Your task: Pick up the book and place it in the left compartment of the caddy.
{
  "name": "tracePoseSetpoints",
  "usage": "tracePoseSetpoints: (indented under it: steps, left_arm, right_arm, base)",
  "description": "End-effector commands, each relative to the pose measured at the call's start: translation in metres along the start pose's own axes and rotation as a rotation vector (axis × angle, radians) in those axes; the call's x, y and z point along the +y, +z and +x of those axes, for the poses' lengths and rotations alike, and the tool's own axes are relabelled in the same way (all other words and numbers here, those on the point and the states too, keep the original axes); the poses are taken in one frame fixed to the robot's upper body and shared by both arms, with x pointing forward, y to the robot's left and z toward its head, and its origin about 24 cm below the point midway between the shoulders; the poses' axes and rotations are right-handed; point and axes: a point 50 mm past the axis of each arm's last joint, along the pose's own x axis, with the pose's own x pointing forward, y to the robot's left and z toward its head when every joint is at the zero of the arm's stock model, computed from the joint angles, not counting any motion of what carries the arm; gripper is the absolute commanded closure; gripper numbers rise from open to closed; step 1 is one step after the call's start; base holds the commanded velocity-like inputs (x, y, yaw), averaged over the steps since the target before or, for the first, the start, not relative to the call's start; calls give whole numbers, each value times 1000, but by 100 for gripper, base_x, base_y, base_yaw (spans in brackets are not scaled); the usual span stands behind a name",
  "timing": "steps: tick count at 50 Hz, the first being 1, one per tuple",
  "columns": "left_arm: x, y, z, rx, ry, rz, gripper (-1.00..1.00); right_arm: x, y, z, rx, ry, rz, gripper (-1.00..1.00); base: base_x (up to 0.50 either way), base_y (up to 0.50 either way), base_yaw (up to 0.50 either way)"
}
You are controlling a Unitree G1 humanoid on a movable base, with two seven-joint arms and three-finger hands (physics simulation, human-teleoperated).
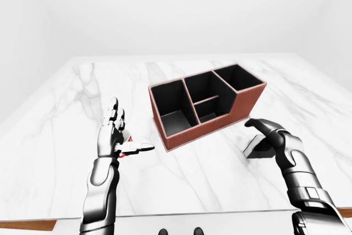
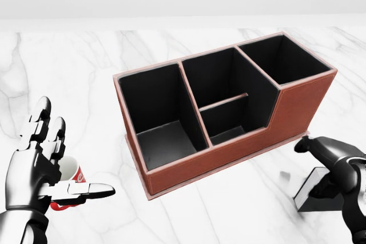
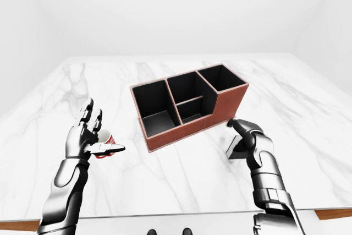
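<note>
Right hand (image 2: pixel 334 164) is curling over the small dark grey book (image 2: pixel 313 192) standing on the white marble surface (image 1: pixel 66 114); whether the fingers are actually clamping it cannot be told. Left hand (image 2: pixel 40 170) is hanging released, fingers spread, above a red-and-white mug (image 2: pixel 71 172). The reddish-brown leather caddy (image 2: pixel 297 107) with black compartments is sitting between both hands.
</note>
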Motion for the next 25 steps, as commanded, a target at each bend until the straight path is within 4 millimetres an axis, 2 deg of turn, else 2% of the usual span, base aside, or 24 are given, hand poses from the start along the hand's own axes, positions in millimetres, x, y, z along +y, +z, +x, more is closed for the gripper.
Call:
tracePoseSetpoints:
  steps: [1, 18, 25]
  left_arm:
    - [1, 0, 0, -1, 1, 0, -100]
    - [3, 0, 2, -1, 9, -3, -100]
    - [5, 3, 2, -14, 12, -5, -100]
  right_arm:
    - [6, 7, 5, -5, 9, -12, 100]
    - [1, 13, 4, -26, 5, -13, 100]
    - [-25, 31, -10, -88, -9, -51, 100]
  base:
    - [0, 0, 0]
    - [0, 0, 0]
    - [0, 0, 0]
